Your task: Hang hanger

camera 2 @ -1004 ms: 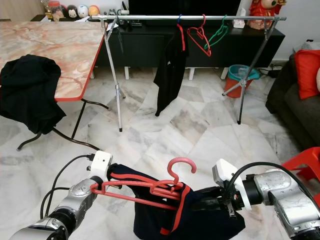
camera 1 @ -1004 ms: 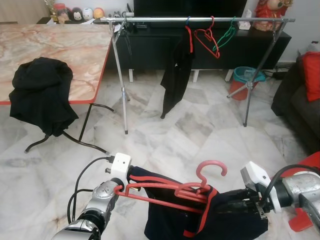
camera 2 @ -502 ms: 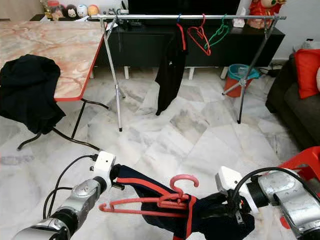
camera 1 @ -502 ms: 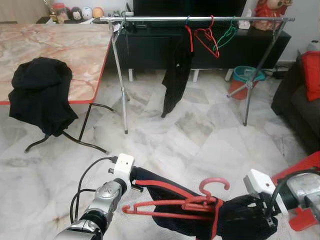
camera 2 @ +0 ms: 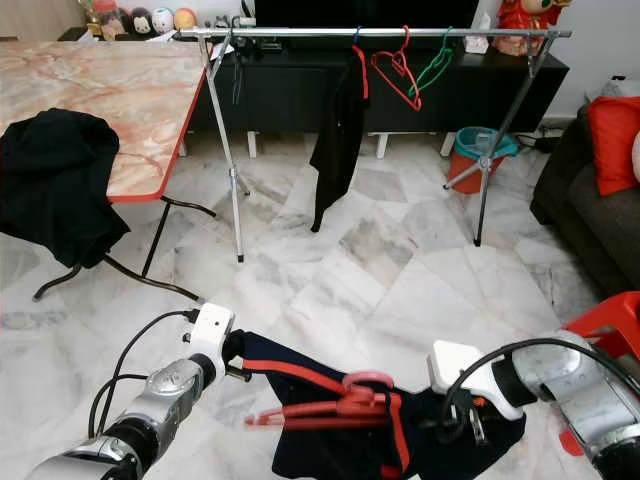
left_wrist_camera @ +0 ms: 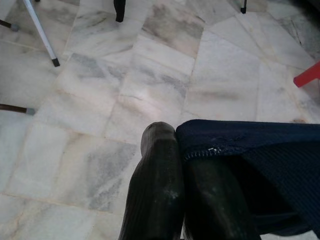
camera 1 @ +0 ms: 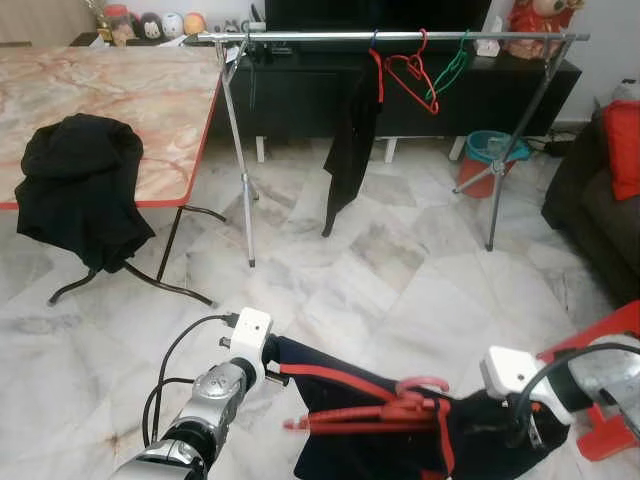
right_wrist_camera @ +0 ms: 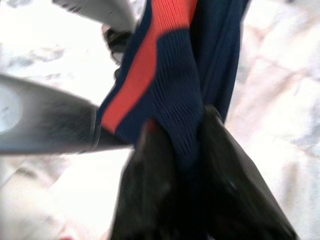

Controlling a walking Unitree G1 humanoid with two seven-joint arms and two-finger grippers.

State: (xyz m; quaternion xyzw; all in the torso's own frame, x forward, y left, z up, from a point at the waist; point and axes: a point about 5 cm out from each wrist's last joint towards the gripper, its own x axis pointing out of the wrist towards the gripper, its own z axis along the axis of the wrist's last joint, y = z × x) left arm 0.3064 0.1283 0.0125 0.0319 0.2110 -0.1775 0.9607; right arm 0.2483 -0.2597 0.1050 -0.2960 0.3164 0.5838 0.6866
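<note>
Red plastic hanger half-buried in navy red-trimmed garment pinched between clenched left gripper and right gripper, no legible writing.

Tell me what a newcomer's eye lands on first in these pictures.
Nearest the camera, the left gripper and right gripper each pinch an end of a navy garment with red trim, a red hanger lying in it above the marble floor. Beyond stands a metal clothes rack carrying a hung black garment and empty red and green hangers. To the robot's left, black clothing drapes over a marble-patterned table.
</note>
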